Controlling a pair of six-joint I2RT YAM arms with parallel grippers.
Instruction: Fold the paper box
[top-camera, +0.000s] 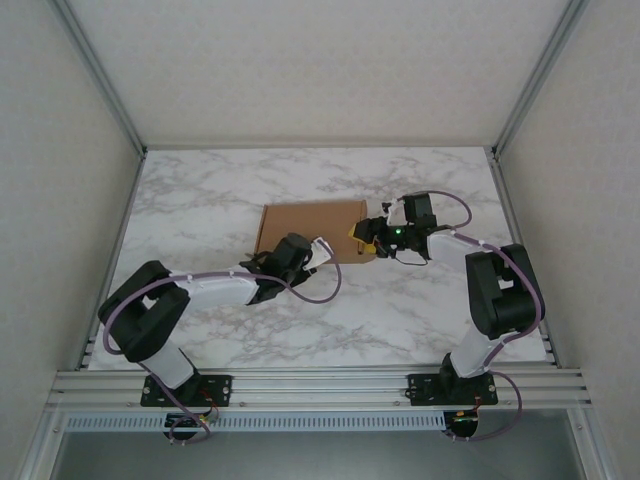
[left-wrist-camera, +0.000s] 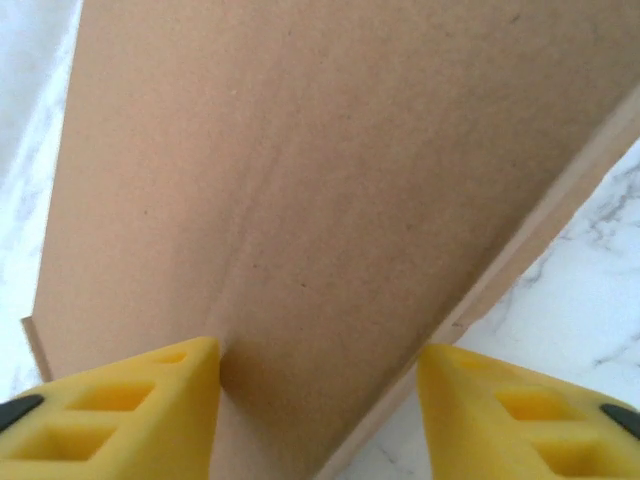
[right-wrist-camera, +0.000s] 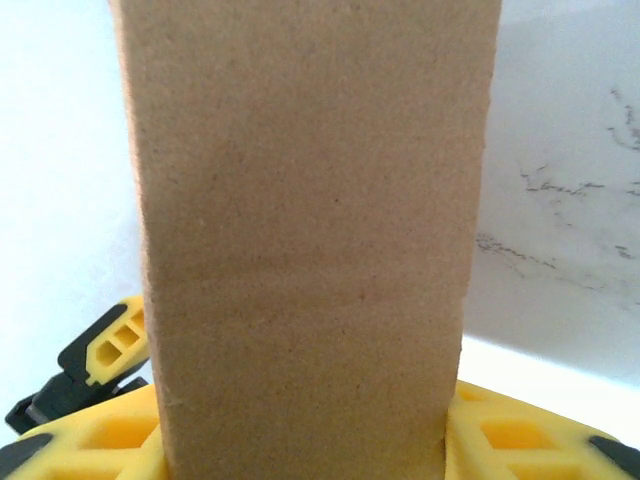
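Gripping a plain brown flap of the box (top-camera: 310, 228), our right gripper (right-wrist-camera: 300, 440) stands closed on it; our left gripper (left-wrist-camera: 318, 365) hangs open over its flat, creased panel.

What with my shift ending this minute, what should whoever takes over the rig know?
Right gripper: jaws closed on a cardboard panel at the right end of the paper box.
Left gripper: jaws apart at the box's near side, cardboard between them; whether they grip it, I cannot tell.
Box: on the marble table, mid-table, between both arms.
Done: not clear how many folds are made.
Left: finish the folds, then release.
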